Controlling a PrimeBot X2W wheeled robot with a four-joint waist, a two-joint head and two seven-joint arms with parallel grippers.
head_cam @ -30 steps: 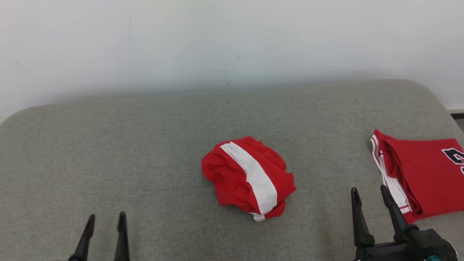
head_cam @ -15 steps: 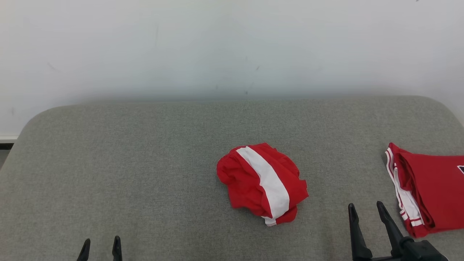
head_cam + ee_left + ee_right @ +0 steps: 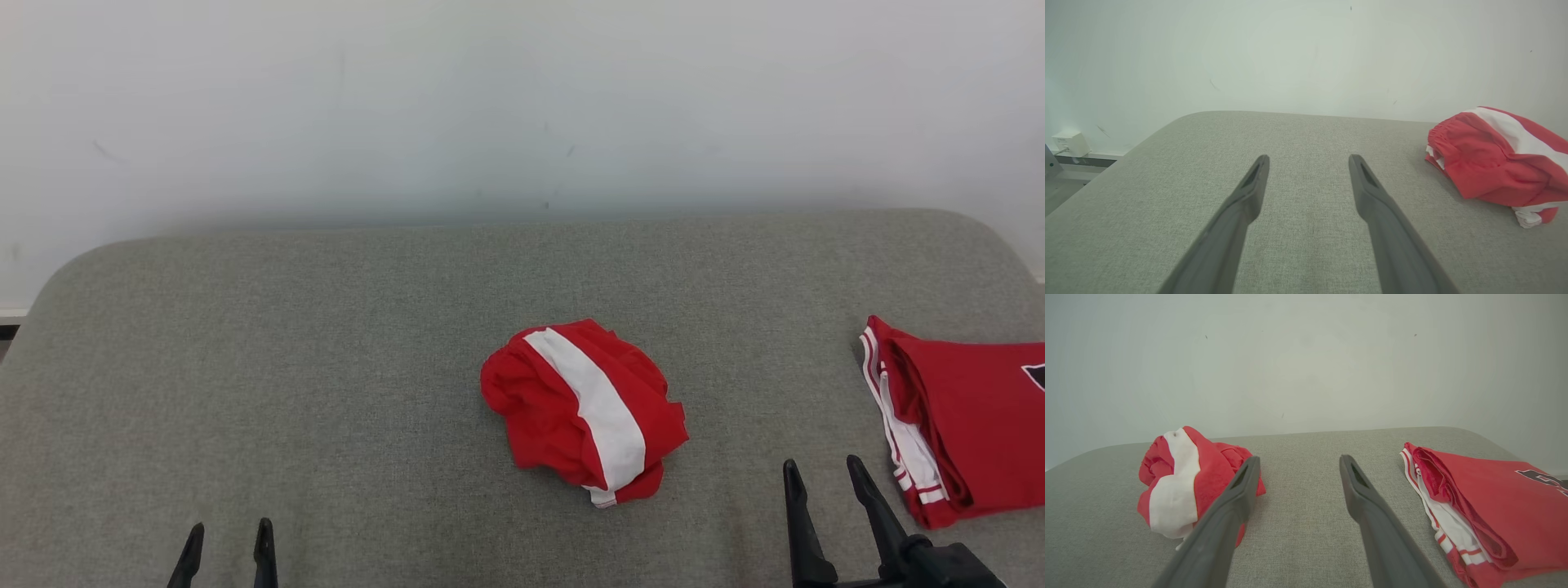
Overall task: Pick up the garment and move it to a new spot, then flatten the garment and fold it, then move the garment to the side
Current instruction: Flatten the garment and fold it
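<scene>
The crumpled red garment (image 3: 584, 412), a broad white stripe running across it, lies in a loose heap near the middle of the grey cloth-covered table (image 3: 326, 327). The left gripper (image 3: 229, 527) hangs over the near part of the table on the robot's left, its jaws spread with nothing but bare cloth between them. The garment is well apart from it, off to its right and farther back. The right gripper (image 3: 822, 464) sits at the near right, its jaws likewise spread and holding nothing. The garment lies ahead of it and to its left, nearer to this gripper than to the other, yet clear of both fingers. Just to the right of the right gripper, a folded red jersey (image 3: 971, 416) with white trim and a dark print lies flat at the table's right edge, apart from the heap. A plain pale wall (image 3: 522, 98) stands behind the table.
</scene>
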